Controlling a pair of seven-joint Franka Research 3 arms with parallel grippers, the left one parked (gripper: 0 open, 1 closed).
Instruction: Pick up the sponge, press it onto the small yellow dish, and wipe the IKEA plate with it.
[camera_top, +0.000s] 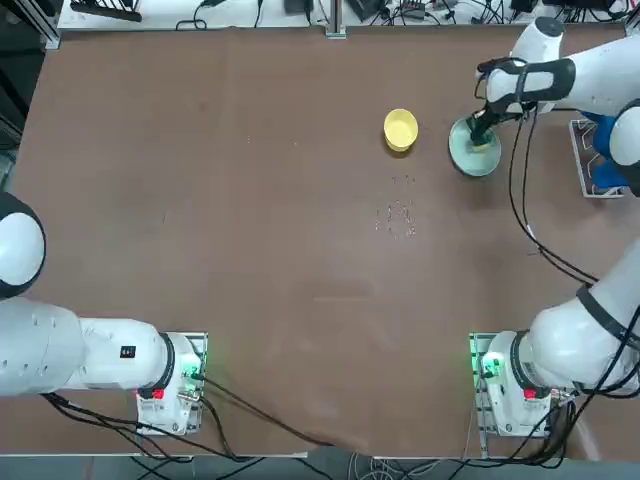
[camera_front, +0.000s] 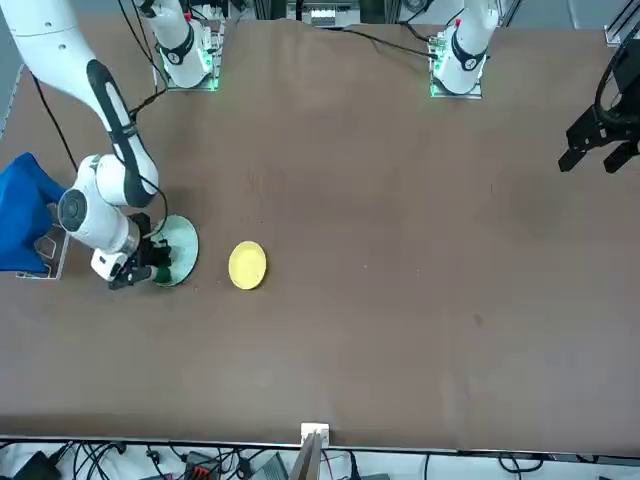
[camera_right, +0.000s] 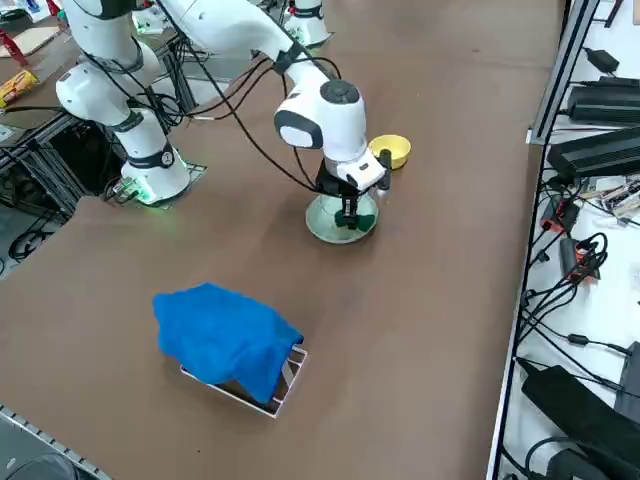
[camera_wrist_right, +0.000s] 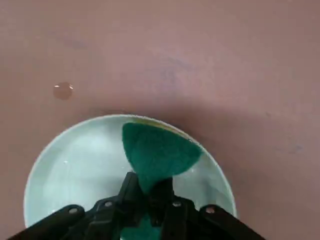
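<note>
The pale green IKEA plate (camera_wrist_right: 75, 165) lies on the brown table, also seen from above (camera_top: 470, 159) and from the right side (camera_right: 325, 222). My right gripper (camera_wrist_right: 150, 192) is down over the plate, shut on the sponge (camera_wrist_right: 157, 150), whose dark green face is turned up near the plate's rim. In the top view the gripper (camera_top: 483, 131) stands over the plate's far part. The small yellow dish (camera_top: 400, 129) sits apart, to the plate's left in the top view, and shows beyond the gripper in the right side view (camera_right: 392, 150).
A blue cloth (camera_right: 225, 338) lies draped over a small rack near the table's right edge, also at the far right of the top view (camera_top: 603, 160). A small wet spot (camera_wrist_right: 63, 90) marks the table beside the plate. Cables hang from the right arm.
</note>
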